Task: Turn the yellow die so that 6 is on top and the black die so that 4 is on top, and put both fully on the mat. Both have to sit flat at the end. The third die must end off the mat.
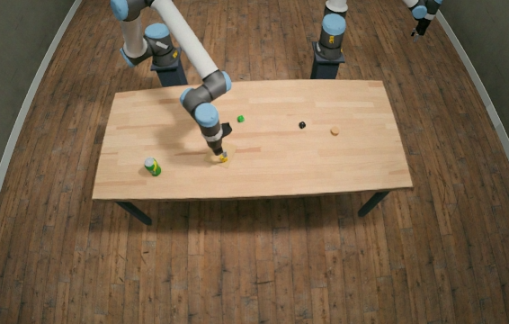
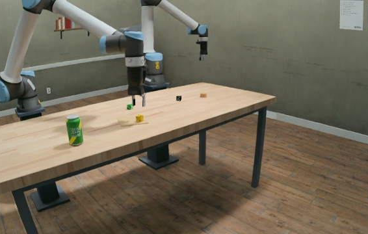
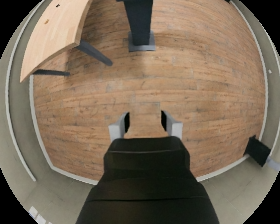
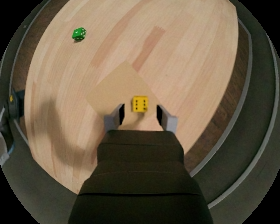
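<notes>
Wooden table (image 1: 281, 173) (image 2: 236, 94) (image 3: 56, 35) (image 4: 191, 65), green can (image 1: 152, 166) (image 2: 74, 130) upright, green die (image 1: 241, 119) (image 2: 129, 106) (image 4: 79, 34) off the mat (image 1: 232, 150) (image 2: 125, 122) (image 4: 118, 90).
</notes>
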{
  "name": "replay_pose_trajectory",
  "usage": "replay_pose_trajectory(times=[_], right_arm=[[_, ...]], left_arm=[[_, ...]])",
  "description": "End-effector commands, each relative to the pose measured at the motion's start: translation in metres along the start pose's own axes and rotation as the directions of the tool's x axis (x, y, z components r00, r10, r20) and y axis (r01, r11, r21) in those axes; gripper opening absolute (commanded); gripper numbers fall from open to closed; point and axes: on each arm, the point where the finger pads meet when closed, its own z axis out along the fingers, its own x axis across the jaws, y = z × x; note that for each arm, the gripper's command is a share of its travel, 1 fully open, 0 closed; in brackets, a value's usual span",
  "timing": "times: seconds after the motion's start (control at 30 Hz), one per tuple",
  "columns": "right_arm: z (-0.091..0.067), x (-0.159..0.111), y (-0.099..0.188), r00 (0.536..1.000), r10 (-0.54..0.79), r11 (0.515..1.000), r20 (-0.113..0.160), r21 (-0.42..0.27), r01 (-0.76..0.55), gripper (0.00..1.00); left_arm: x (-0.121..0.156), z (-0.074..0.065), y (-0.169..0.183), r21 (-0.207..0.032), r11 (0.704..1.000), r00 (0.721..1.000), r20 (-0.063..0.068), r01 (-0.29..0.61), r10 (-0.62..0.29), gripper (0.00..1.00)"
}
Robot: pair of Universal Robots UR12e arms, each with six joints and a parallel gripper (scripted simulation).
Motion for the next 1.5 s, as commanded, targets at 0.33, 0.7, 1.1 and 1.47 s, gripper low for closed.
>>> replay_pose_trajectory(times=[0.33, 0.7, 1.1, 1.47], right_arm=[[-0.002, 0.001, -0.003, 1.000, -0.019, 1.000, -0.002, 0.000, 0.019, 1.00], [-0.002, 0.005, -0.022, 0.989, -0.150, 0.989, -0.002, 0.000, 0.150, 1.00], [-0.003, 0.012, -0.060, 0.915, -0.403, 0.915, -0.002, -0.001, 0.403, 1.00], [-0.005, 0.019, -0.109, 0.722, -0.692, 0.722, -0.002, -0.001, 0.692, 1.00]], left_arm=[[0.000, -0.001, 0.001, -0.002, 1.000, 1.000, 0.000, 0.000, 0.000, 1.00], [0.000, -0.001, 0.001, -0.002, 1.000, 1.000, 0.000, 0.000, 0.000, 1.00], [0.000, -0.001, 0.001, -0.002, 1.000, 1.000, 0.000, 0.000, 0.000, 1.00], [0.000, -0.001, 0.001, -0.002, 1.000, 1.000, 0.000, 0.000, 0.000, 1.00]])
